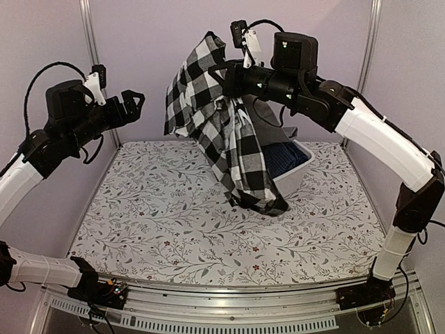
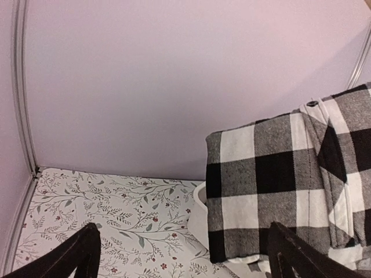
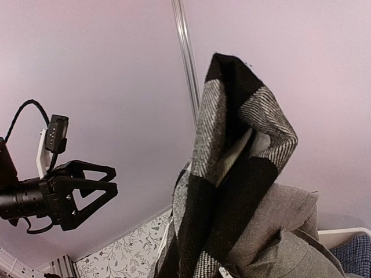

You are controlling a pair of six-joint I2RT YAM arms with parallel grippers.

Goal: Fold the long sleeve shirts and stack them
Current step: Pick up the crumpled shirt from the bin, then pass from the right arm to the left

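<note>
Counter [image 1: 174, 229] under a pale cover printed with leafy sprigs and small red flowers, lilac panels along the far, left and right edges.

Right arm [image 1: 379, 132], white and black, reaching from the near right corner up and across toward the far middle. Left arm [image 1: 42, 149] bent high beside the far left corner.

Black-and-white large-check cloth shirt [image 1: 208, 104] held up above the far middle of the counter. Bunched at the top, then hanging in a long twisted drape down toward the right. Lowest fold hanging above the counter just in front of the bin, toward the middle. In the left wrist view, a flat checked panel at the right of the frame. In the right wrist view, a peaked fold close before the lens.

White plastic bin [image 1: 297, 174] at the far right of the counter, partly hidden behind the shirt. Plain grey cloth garment [image 3: 290, 231] heaped up out of it, touching the hanging shirt. Dark blue patterned cloth garment [image 1: 286, 158] lying lower inside the bin.

Right jaws together, clamped on the top of the shirt. Left jaws wide apart, holding nothing, well apart from the shirt, dark fingertips [image 2: 87, 249] at the bottom of the left wrist view.
</note>
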